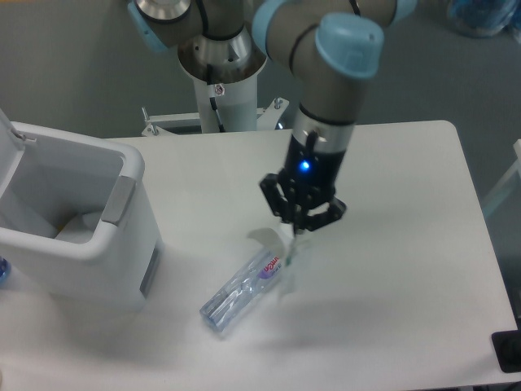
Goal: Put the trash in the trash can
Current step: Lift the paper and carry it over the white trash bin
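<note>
My gripper (296, 234) is shut on the flat white wrapper (282, 254), which hangs from the fingertips above the table, over the cap end of the bottle. The clear plastic bottle (245, 287) with a purple-red label lies on its side on the white table, pointing from lower left to upper right. The white trash can (77, 226) stands at the left edge with its lid raised and its opening showing, well left of the gripper.
The robot's base column (220, 77) stands behind the table at the back centre. A black object (508, 350) sits at the table's front right corner. The table's right edge (480, 236) lies far from the gripper.
</note>
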`<state>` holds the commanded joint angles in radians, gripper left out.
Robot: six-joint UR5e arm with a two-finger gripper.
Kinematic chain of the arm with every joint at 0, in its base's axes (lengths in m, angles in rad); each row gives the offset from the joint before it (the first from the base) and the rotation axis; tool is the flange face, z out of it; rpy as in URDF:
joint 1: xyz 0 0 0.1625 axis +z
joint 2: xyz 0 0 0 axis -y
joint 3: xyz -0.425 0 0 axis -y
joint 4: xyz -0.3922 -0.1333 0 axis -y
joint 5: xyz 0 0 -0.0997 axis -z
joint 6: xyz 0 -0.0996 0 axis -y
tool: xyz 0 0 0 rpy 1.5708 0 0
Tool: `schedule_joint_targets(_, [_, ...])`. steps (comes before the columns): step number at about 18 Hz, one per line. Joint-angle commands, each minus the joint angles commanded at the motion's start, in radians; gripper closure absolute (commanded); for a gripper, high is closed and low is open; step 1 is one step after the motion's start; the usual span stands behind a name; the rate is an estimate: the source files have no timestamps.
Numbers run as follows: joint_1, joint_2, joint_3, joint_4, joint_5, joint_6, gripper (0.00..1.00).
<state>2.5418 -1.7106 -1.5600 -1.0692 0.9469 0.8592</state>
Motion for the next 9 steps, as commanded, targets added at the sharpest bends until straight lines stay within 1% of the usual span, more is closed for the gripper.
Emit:
schedule_joint_targets(3, [-0.034, 0.054, -0.017, -0.002, -0.063, -0.043, 0.93])
schedule_joint_targets(6, [-0.1, 0.098, -0.022, 0.0, -0.068, -0.1, 0.93])
schedule_joint_targets(9, [-0.176, 0.12, -0.025, 0.0, -0.08, -0.153, 0.93])
